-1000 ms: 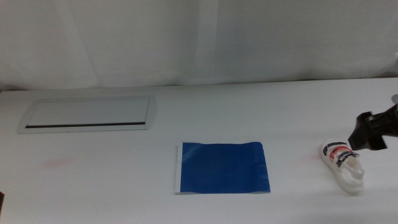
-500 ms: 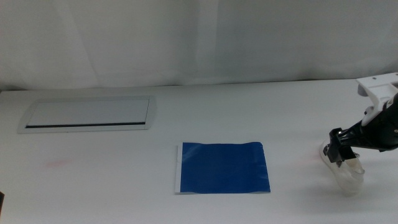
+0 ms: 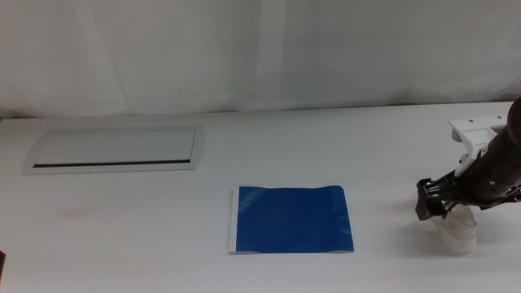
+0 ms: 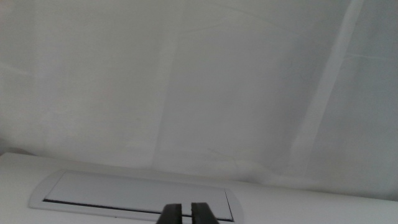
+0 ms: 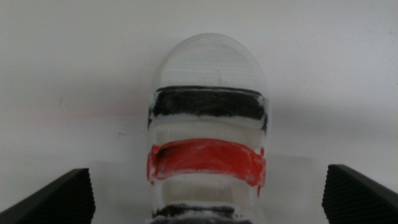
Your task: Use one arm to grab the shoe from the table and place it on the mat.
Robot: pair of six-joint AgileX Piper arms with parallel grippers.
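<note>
white shoe (image 5: 208,134), flat blue mat (image 3: 291,220)

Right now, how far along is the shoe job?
Early. Nothing is placed yet: the mat is bare and the shoe sits on the table, right of the mat. In hand: the right gripper is down over the shoe, jaws open on either side. Left to do: close, lift, carry to the mat, release. The left gripper waits near the grey panel, jaws shut.
</note>
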